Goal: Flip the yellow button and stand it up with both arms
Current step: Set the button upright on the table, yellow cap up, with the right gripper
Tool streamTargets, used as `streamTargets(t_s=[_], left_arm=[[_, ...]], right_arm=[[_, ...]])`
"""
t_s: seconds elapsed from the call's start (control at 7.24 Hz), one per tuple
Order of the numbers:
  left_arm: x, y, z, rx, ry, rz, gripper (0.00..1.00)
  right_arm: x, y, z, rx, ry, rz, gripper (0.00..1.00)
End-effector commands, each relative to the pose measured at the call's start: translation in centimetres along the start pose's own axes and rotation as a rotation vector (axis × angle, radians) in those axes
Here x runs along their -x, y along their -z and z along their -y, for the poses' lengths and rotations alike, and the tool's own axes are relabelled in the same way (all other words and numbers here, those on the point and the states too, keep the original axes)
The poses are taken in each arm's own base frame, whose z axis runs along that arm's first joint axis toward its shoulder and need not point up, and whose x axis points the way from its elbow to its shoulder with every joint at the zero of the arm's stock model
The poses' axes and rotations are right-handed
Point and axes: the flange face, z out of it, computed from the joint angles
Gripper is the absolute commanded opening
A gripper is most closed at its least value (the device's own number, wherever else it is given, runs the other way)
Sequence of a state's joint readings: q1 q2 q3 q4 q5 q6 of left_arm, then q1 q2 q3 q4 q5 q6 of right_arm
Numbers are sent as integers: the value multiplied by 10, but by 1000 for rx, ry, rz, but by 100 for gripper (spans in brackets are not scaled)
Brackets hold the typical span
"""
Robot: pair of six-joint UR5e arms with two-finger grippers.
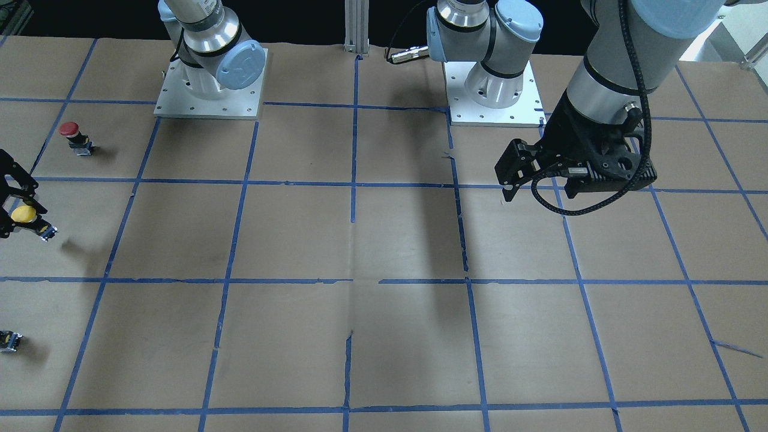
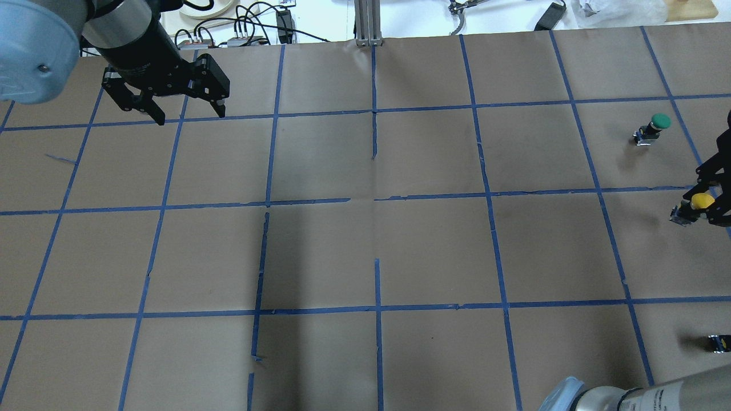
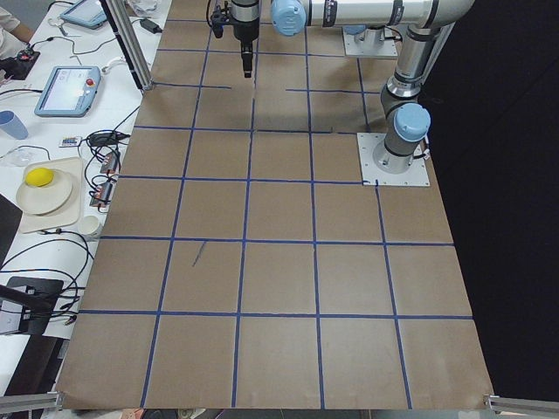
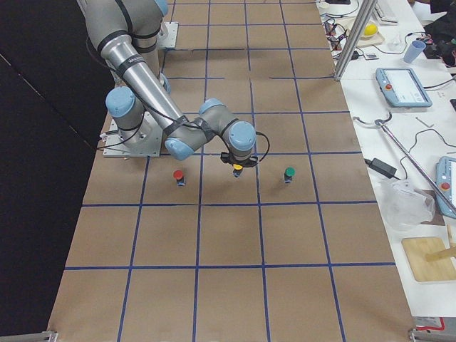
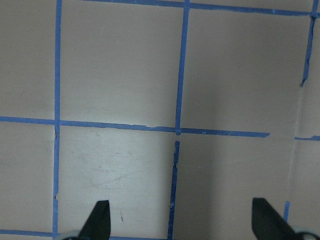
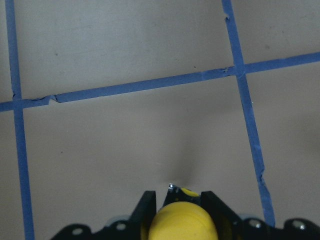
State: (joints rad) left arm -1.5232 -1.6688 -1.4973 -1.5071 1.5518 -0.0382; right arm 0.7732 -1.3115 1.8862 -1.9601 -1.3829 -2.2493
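The yellow button is held between the fingers of my right gripper at the table's far right side, tilted, with its grey contact block pointing down and out. The button also shows in the overhead view and in the right wrist view, where the black fingers press on both sides of its cap. My right gripper reaches in from the overhead view's right edge. My left gripper is open and empty above the far left of the table, and its fingertips stand wide apart over bare paper.
A red-capped button stands near the robot's side. A green-capped button stands on the far side. The red-capped button's small dark block shows at the overhead view's right edge. The brown paper has blue tape grid lines.
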Motion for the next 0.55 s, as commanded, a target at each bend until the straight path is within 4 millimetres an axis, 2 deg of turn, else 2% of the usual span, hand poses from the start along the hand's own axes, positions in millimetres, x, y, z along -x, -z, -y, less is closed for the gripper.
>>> streamTargets(t_s=[0.0,0.28,0.41], left_arm=[[2,2,1,-4,5,-1,100],[2,3,1,-7,6,1,100],[3,3,1,-7,8,1,100]], right_arm=[[-2,-17,-5,-27,18,29,20],[-1,-19,-6,-27,53,40,22],[-1,-21,-7,-30,54,44,26]])
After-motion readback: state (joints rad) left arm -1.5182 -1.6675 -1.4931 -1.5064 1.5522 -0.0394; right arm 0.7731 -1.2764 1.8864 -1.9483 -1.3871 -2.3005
